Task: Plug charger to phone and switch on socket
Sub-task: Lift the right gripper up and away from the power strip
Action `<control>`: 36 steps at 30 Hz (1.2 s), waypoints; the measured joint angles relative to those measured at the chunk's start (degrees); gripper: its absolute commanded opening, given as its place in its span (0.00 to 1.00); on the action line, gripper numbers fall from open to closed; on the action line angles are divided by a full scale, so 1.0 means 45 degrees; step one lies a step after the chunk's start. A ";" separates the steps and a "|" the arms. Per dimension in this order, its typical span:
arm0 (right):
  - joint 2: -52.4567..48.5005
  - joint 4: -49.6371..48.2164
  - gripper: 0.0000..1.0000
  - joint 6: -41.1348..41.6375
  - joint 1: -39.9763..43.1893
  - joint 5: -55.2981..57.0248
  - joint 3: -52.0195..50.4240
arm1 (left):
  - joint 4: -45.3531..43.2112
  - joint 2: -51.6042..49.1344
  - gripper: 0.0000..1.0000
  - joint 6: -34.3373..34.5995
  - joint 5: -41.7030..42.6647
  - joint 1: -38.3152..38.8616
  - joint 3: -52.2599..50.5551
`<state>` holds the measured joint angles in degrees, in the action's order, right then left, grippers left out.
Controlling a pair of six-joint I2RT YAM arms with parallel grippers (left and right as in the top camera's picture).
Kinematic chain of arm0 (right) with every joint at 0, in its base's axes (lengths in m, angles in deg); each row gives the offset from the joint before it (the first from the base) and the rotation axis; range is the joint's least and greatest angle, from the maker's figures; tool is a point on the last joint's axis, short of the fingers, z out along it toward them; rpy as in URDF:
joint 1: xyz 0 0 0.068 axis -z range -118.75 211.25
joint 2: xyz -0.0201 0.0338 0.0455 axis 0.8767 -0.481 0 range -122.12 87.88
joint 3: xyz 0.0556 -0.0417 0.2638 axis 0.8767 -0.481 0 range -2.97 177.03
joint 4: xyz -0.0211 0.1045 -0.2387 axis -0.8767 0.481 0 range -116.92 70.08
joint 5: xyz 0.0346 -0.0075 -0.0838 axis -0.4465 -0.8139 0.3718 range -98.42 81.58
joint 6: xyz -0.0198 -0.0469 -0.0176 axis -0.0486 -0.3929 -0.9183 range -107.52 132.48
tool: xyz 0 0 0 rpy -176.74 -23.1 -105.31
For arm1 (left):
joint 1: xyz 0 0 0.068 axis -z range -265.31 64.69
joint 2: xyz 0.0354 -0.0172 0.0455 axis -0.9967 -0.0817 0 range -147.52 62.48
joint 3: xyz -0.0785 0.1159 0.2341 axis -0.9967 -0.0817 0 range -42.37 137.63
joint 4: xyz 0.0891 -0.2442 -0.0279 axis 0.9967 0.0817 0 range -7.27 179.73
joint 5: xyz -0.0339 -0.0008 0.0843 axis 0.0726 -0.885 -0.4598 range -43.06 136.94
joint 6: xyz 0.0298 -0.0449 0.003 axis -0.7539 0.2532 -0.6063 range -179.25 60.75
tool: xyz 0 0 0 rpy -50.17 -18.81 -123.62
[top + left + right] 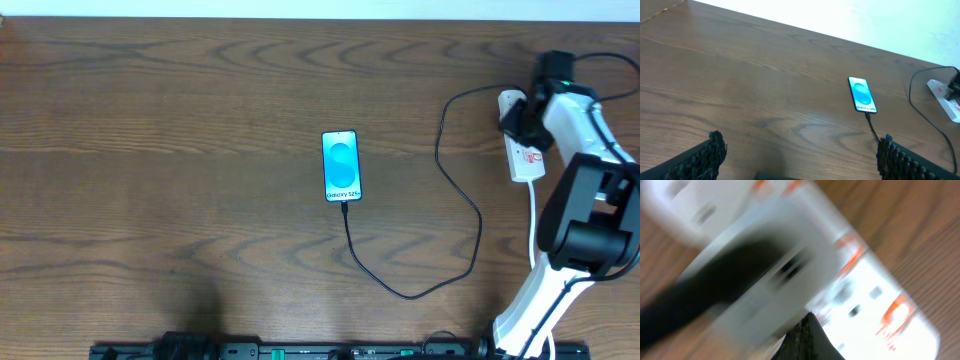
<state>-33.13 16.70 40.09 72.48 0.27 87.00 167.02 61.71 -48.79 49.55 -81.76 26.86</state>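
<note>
The charger [462,195] met the phone [341,165] at the middle of the table [150,150]; the clenched, empty right tool [518,118] stood over the socket [527,165] at far right, whose red switch [531,155] wanted a square, gentle press, while the left tool [800,149] gaped idle.

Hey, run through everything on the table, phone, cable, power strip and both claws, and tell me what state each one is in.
phone: flat on the table, screen lit, cable in its bottom edge.
charger: black cable looping from phone to the socket.
socket: lying flat; switches too blurred to read.
left claw: open, empty.
right claw: shut, right over the socket.
</note>
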 measured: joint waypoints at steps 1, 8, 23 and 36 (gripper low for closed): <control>0.0126 0.0185 0.01 0.0097 -0.0253 0.0000 0.0000 | -0.0005 0.0000 0.98 0.0000 0.0000 0.0000 0.0000; 0.3599 0.0238 0.01 0.0767 -0.0325 0.0146 0.0117 | -0.0005 0.0000 0.98 0.0000 0.0000 0.0000 0.0000; 0.9622 -0.1326 0.01 0.3381 -0.0219 -0.1778 0.0631 | 0.0005 0.0010 0.98 0.0000 0.0000 0.0000 0.0000; 1.2104 -0.0495 0.01 0.2667 -0.0233 -0.3633 0.0636 | 0.0005 0.0010 0.98 0.0000 0.0000 0.0000 0.0000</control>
<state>21.34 14.47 52.09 71.43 -16.08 89.87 167.04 61.75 -48.79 49.55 -81.76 26.86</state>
